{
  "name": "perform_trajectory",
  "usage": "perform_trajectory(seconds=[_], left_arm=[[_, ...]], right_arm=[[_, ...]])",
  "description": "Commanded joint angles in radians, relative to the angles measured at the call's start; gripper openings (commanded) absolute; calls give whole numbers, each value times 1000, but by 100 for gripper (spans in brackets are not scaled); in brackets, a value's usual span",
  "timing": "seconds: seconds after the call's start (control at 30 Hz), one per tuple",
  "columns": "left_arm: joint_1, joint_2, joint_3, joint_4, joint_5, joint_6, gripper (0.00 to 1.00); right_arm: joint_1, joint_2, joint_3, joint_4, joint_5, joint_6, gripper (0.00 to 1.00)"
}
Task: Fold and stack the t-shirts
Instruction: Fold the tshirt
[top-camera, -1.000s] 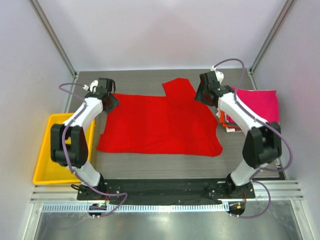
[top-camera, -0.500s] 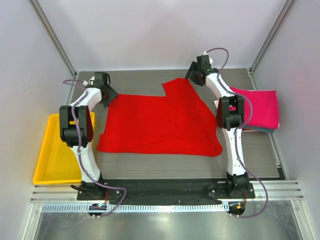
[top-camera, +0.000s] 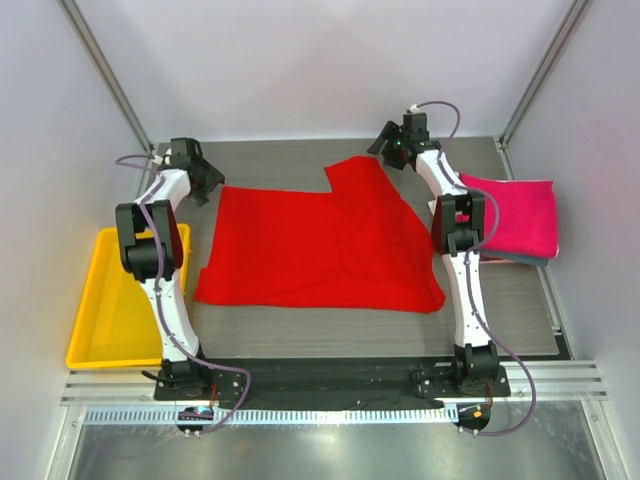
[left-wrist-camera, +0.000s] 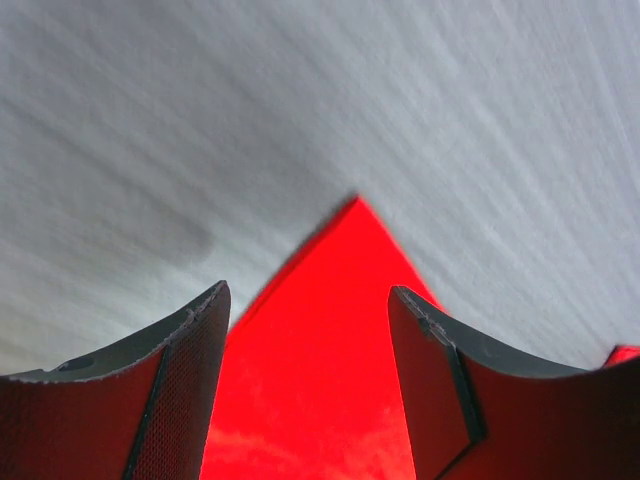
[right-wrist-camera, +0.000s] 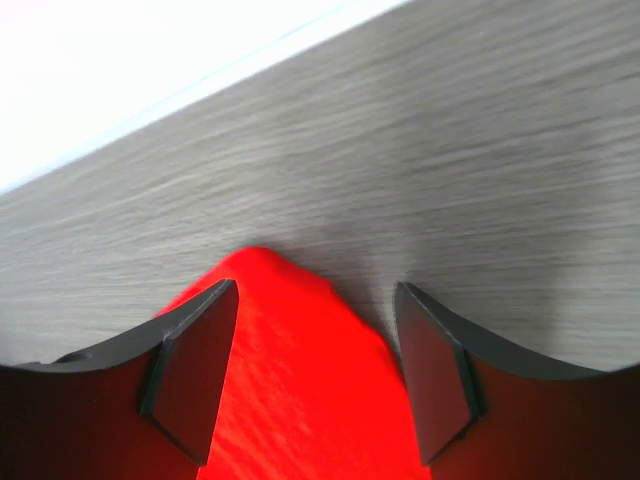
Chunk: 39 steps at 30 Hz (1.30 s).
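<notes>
Red t-shirt spread flat mid-desk, unfolded, w/ one sleeve sticking out at far edge, near hem slightly uneven. Folded magenta-pink t-shirt at far right, atop other cloth, mostly visible.

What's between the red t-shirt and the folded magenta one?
Top view: the right arm stands between the red t-shirt and the magenta t-shirt, hiding most of that gap.

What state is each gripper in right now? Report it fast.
Left gripper: open, jaws either side of a red t-shirt corner, holding nothing.
Right gripper: open, jaws over another corner, holding nothing.
</notes>
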Motion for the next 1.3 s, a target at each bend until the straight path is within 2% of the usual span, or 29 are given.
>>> perform_trajectory(seconds=[0.0, 0.17, 0.4, 0.5, 0.63, 0.7, 0.73, 0.77, 1.07, 1.17, 1.27], left_arm=[[12, 44, 72, 40, 70, 52, 65], [12, 136, 144, 20, 157, 52, 62], [12, 173, 181, -5, 177, 54, 57], [12, 181, 192, -12, 174, 57, 56], [12, 182, 195, -17, 194, 52, 52], [11, 182, 193, -17, 203, 52, 49], [12, 184, 190, -12, 214, 54, 48], [9, 182, 189, -12, 216, 57, 47], [8, 193, 183, -26, 184, 63, 37], [8, 184, 170, -28, 160, 69, 29], [8, 185, 179, -28, 144, 72, 13]], right_arm=[[5, 37, 51, 41, -82, 38, 69], [-6, 73, 59, 76, -138, 87, 60], [-9, 65, 42, 81, -170, 95, 49], [-10, 39, 10, 91, -173, 95, 41], [-12, 7, -30, 94, -169, 86, 18], [-10, -10, -48, 96, -143, 75, 13], [-13, -24, -64, 97, -135, 72, 6], [-13, -29, -71, 99, -130, 69, 3], [-21, -39, -102, 119, -127, 78, 1], [-23, -49, -113, 127, -129, 80, 1], [-24, -62, -131, 137, -130, 78, 1]])
